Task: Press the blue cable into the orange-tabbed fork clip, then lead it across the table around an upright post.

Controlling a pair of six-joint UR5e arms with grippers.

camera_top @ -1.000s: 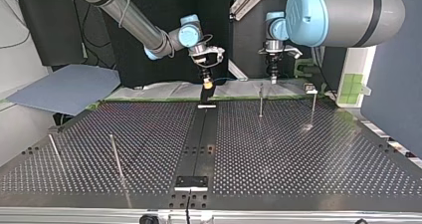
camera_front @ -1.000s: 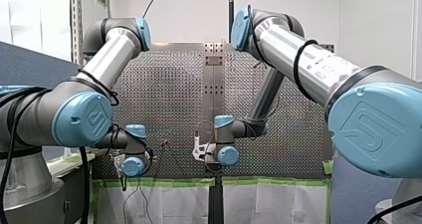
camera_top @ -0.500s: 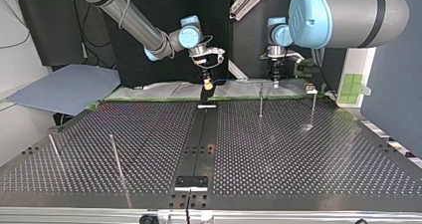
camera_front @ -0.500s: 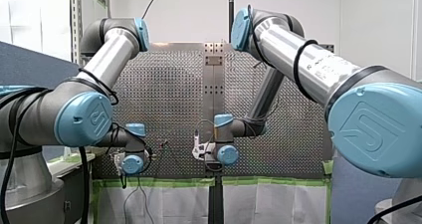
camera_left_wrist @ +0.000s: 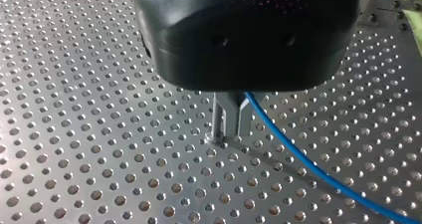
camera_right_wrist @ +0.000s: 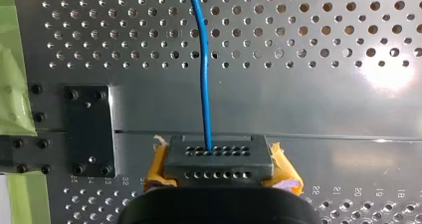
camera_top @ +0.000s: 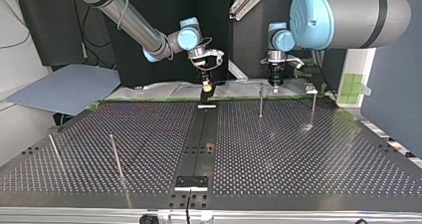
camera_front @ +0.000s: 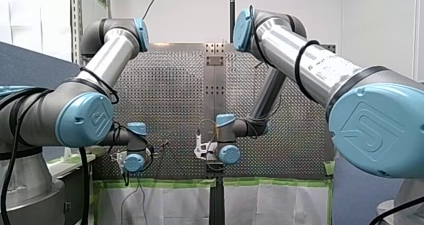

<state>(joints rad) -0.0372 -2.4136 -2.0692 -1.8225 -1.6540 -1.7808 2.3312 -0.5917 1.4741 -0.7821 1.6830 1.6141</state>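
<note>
In the left wrist view my left gripper [camera_left_wrist: 227,134] has its metal fingers shut on the blue cable [camera_left_wrist: 298,159], just above the perforated table [camera_left_wrist: 74,134]; the cable trails away to one side. In the right wrist view my right gripper [camera_right_wrist: 219,160] has a dark block with holes at its tip, and from it the same blue cable [camera_right_wrist: 203,79] runs straight ahead over the plate. In the top view my right gripper [camera_top: 205,88] hangs over the far middle of the table and my left gripper [camera_top: 274,87] is to its right. I cannot make out the orange-tabbed fork clip.
Thin upright posts stand at the top view's far right [camera_top: 261,100] [camera_top: 313,107] and near left [camera_top: 115,157]. A black plate [camera_right_wrist: 89,132] is bolted beside my right gripper. Green tape [camera_right_wrist: 12,94] lines the table's far edge.
In the top view my left gripper has come down and slightly to the right, toward the table's far edge. My right gripper has barely shifted.
</note>
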